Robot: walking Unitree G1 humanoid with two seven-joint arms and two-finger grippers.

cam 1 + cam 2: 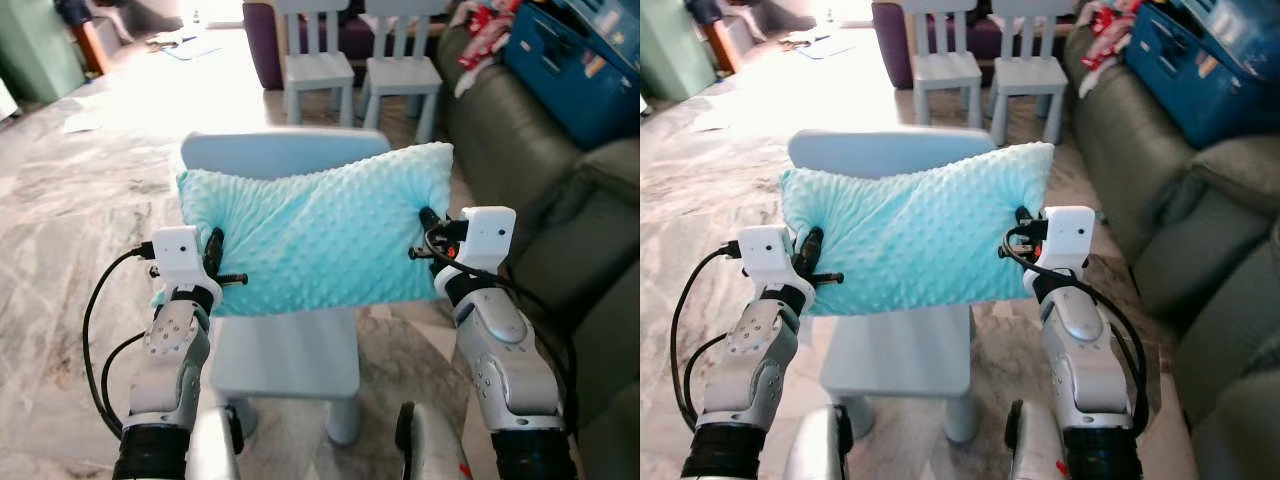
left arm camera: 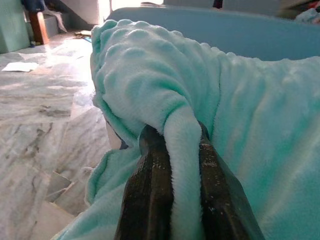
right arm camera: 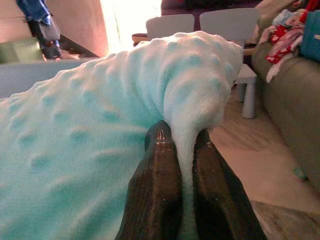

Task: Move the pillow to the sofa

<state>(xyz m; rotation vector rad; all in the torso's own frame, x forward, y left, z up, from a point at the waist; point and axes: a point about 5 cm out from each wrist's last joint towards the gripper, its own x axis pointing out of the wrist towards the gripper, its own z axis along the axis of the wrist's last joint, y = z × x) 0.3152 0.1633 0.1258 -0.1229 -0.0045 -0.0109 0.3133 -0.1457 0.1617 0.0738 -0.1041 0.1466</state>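
A mint-green dotted pillow (image 1: pixel 320 235) hangs between my two arms, held up over a small pale blue chair (image 1: pixel 285 355). My left gripper (image 1: pixel 213 255) is shut on the pillow's left edge, and the left wrist view has a fold of fabric pinched between the black fingers (image 2: pixel 150 195). At the pillow's right edge my right gripper (image 1: pixel 428 222) is shut as well, its fingers (image 3: pixel 157 185) squeezing the corner. The dark green sofa (image 1: pixel 545 200) stands along my right side.
Two more pale blue chairs (image 1: pixel 320 70) stand ahead near a purple couch (image 1: pixel 262 40). A blue box (image 1: pixel 575 65) and red-and-white clothes (image 1: pixel 490 35) lie on the sofa. Marble floor (image 1: pixel 70 200) spreads to my left, with papers on it.
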